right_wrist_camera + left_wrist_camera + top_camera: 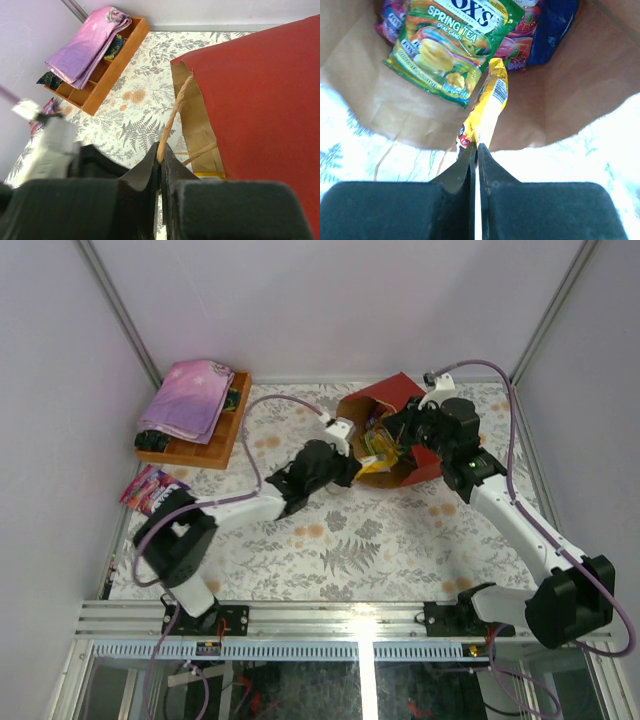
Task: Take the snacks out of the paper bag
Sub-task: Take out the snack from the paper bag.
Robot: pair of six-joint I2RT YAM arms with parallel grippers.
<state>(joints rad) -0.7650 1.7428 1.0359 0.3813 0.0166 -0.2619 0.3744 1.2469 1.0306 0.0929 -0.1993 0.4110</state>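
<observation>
Step in hand, as I read it: pull one snack out. The left jaws are closed tight on the near end of a yellow packet [490, 97], pinched right at the tips. The rest of the pkt runs straight ahead of the jaws into the paper bag [580, 80], which lies on its side.

The grip is thin, on an edge only, so prob. best to draw back slow & straight along the pkt's own line, low over the counter [340, 550], no twist. Watch the green-yellow packet [445, 50], ahead-left of the jaws. Its corner meets the yellow one's far end, touching or overlapping, can't tell which, so a fast pull could drag it along. Further ahead, deep in the bag, sit a reddish packet [512, 47] and, ahead-right, the dark-blue chip bag [555, 27].

The right jaws are closed on the bag's twisted handle [172, 112], which runs up ahead of them, w/ the red bag wall to their right. That hold should brace the bag vs. the pull; best not released till the pkt clears the mouth.

Pose: the left arm [240, 505] is stretched low across the counter, forearm near flat, wrist aimed into the bag mouth. The right arm [510, 515] reaches fwd, wrist bent over the bag's edge from above. One purple packet [152, 488] lies out on the counter, well behind the left jaws.
</observation>
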